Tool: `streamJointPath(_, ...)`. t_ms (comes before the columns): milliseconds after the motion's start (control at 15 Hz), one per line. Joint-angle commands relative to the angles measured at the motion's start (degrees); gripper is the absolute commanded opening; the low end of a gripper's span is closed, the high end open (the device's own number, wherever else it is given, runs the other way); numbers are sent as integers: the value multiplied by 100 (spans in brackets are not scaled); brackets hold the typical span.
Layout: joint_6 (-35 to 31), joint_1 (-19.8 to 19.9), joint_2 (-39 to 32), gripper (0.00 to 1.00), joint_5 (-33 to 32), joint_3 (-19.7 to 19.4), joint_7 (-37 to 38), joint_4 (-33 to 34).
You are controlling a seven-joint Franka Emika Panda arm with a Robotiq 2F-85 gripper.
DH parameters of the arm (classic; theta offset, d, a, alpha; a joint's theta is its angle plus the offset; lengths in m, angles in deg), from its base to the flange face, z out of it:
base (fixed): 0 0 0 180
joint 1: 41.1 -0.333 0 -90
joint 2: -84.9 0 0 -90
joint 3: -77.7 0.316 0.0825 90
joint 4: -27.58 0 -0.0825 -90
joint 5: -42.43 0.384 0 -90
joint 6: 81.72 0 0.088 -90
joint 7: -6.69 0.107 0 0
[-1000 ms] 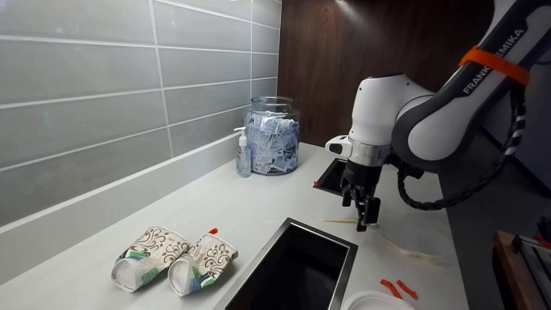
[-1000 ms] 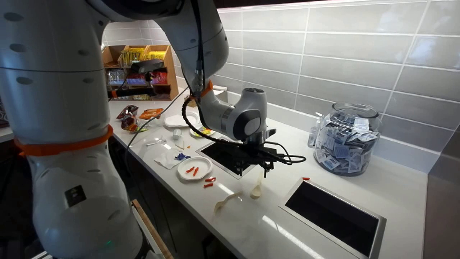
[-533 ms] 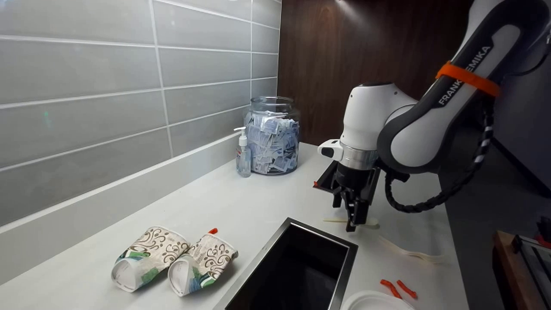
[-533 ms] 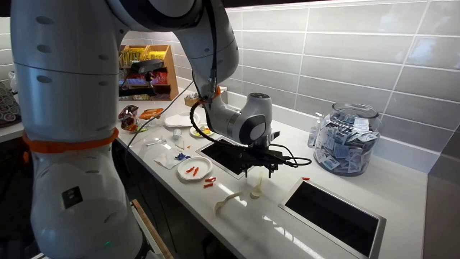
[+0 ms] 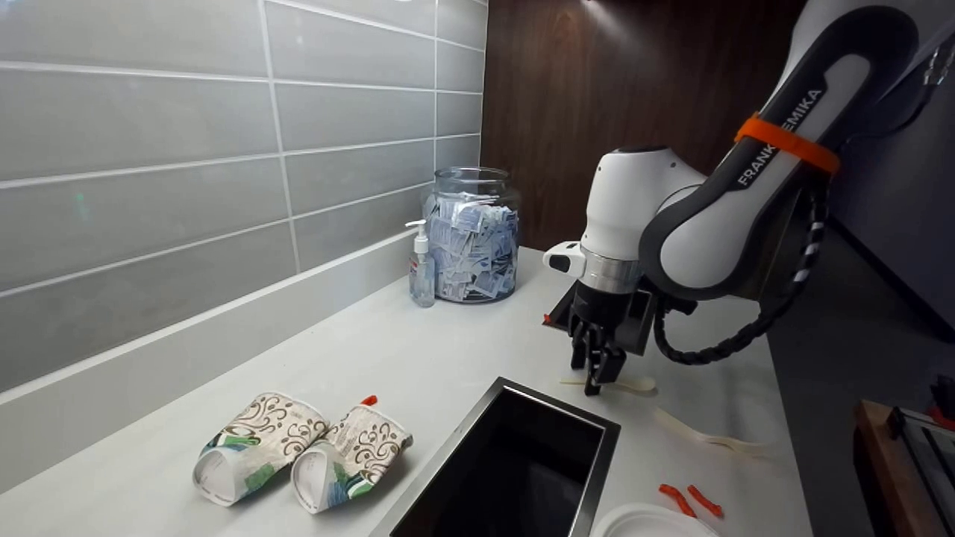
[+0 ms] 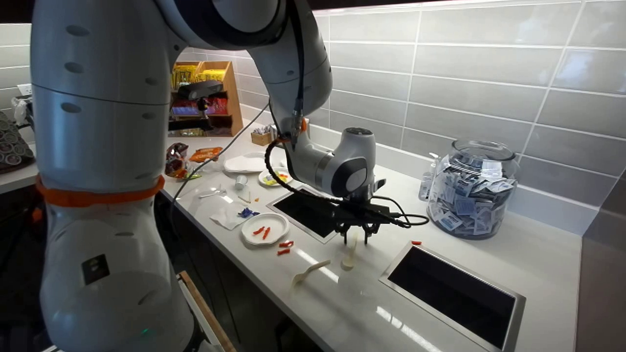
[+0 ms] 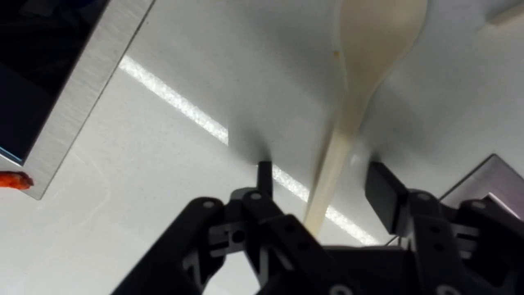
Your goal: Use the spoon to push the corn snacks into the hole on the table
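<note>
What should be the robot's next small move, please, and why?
I would probably close the black two-fingered gripper on the slim, pale cream spoon: in the wrist view, the fingers stand open either side of the straight handle, with gaps between. Their exact height is hard to judge.

In both exterior views I get a jar (image 5: 472, 183) of packets (image 5: 474, 250), a bottle (image 5: 422, 277) just beside it; in an exterior view, a partly hidden rack (image 6: 235, 103).

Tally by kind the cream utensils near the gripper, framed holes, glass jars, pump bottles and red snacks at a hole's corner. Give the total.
Cream utensils: 2
Framed holes: 2
Glass jar: 1
Pump bottle: 1
Red snack at a corner: 1
Total: 7
</note>
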Motion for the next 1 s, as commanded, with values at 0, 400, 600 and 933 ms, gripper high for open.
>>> streamJointPath(0,-68,88,-20,31,-96,81,-8,38)
streamJointPath(400,43,144,60,0,-18,144,-65,2)
streamJointPath(600,67,122,131,3,-47,116,40,-11)
streamJointPath(933,229,220,389,3,321,364,-101,-50)
